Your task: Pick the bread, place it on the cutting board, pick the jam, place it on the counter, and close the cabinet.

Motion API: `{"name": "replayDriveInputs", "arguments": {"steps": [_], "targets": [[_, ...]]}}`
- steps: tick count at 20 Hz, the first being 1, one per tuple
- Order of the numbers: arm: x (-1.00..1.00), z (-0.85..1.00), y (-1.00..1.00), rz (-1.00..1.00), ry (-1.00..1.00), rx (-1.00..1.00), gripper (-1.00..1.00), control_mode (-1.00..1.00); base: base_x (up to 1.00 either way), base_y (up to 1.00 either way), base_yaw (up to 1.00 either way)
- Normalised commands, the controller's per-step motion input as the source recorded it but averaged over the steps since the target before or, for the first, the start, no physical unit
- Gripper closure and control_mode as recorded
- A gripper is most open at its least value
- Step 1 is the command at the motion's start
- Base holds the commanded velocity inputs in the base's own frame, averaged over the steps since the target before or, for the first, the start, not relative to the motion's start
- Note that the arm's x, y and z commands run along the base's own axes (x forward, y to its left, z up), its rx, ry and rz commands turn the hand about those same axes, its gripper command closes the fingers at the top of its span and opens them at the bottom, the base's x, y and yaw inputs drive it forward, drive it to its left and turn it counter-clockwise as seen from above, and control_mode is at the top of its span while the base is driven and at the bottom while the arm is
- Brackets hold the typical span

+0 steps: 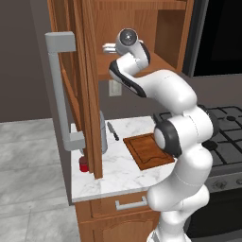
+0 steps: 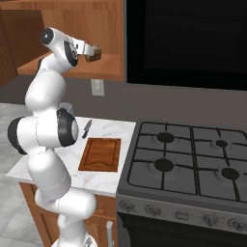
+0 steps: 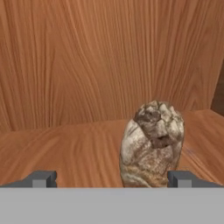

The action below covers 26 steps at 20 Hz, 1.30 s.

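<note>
The bread (image 3: 152, 144), a crusty tan chunk, stands on the wooden shelf inside the open cabinet (image 1: 137, 28). My gripper (image 3: 111, 179) is open and level with the bread. The bread sits between the fingers, close to the right fingertip (image 3: 180, 178) and far from the left one. From the right base view the gripper (image 2: 91, 50) reaches into the cabinet, with the bread (image 2: 98, 52) at its tip. The cutting board (image 1: 149, 150) lies bare on the white marble counter (image 1: 118, 175). The red jam (image 1: 83, 164) stands at the counter's left edge, partly behind the cabinet door (image 1: 87, 71).
The open door and its grey bar handle (image 1: 59, 90) hang over the counter's left end. A tall grey object (image 1: 102, 132) and a knife (image 1: 112, 131) lie behind the board. A gas stove (image 2: 193, 159) adjoins the counter on the right.
</note>
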Motion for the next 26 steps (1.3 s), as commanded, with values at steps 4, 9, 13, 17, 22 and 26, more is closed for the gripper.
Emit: {"name": "replayDriveInputs", "arguments": {"steps": [4,9,13,17,22,26], "targets": [[0.21,0.00,-0.04,0.00,0.00,0.00,-1.00,-1.00,0.00,0.00,0.00],[0.12,0.00,-0.07,0.00,0.00,0.00,-1.00,-1.00,0.00,0.00,0.00],[0.01,0.00,-0.13,0.00,0.00,0.00,-1.00,-1.00,0.00,0.00,0.00],[0.00,-0.02,-0.12,0.00,0.01,0.00,-1.00,-1.00,0.00,0.00,0.00],[0.00,-0.03,-0.12,0.00,0.01,0.00,-1.00,-1.00,0.00,0.00,0.00],[0.00,-0.02,-0.07,0.00,0.03,0.00,-1.00,-1.00,0.00,0.00,0.00]]}}
